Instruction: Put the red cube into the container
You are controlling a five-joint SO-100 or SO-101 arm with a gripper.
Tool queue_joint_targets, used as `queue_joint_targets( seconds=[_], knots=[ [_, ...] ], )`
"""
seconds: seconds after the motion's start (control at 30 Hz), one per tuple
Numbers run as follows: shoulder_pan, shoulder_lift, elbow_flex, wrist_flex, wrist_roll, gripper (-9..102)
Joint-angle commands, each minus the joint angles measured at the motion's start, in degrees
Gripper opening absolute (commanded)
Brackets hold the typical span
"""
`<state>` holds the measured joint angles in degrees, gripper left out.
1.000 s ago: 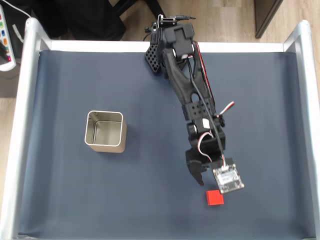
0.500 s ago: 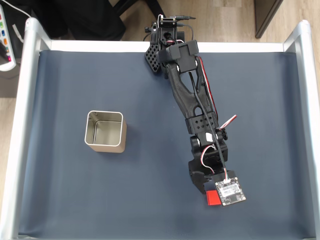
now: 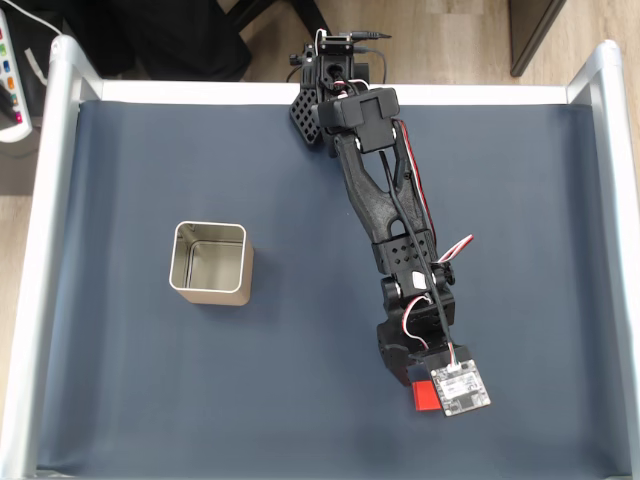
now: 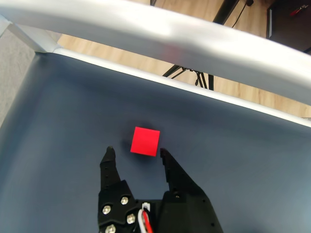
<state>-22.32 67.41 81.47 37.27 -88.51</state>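
- The gripper point(image 4: 135, 153) is released, its 2 fingers spread apart above the dark worktop point(image 4: 58, 121).
- The cube point(image 4: 145, 141) lies on the worktop just ahead of the fingertips, in line with the gap, not held.
- In the fixed view the cube point(image 3: 423, 396) peeks out beside the gripper; the tin point(image 3: 209, 263) stands well apart to the left.

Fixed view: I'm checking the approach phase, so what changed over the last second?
The arm stretched out toward the near edge of the mat, bringing the gripper from short of the red cube to right over it. In the wrist view its open fingers reach the cube but have not closed on it. The cube and the container stayed where they were.
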Motion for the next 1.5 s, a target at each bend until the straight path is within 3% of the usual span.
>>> queue_joint_targets(
  seconds=[0.0, 0.83, 0.93, 1.17, 1.47],
  knots=[
    [0.0, 0.1, -3.3, -0.6, 0.6, 32],
    [0.3, -3.0, -3.5, -5.9, 0.1, 31],
    [0.3, -3.0, -3.2, -5.9, -1.1, 27],
    [0.2, -3.2, -3.0, -6.9, -2.7, 4],
    [0.2, -2.3, -2.2, -6.8, -2.9, 0]
  ],
)
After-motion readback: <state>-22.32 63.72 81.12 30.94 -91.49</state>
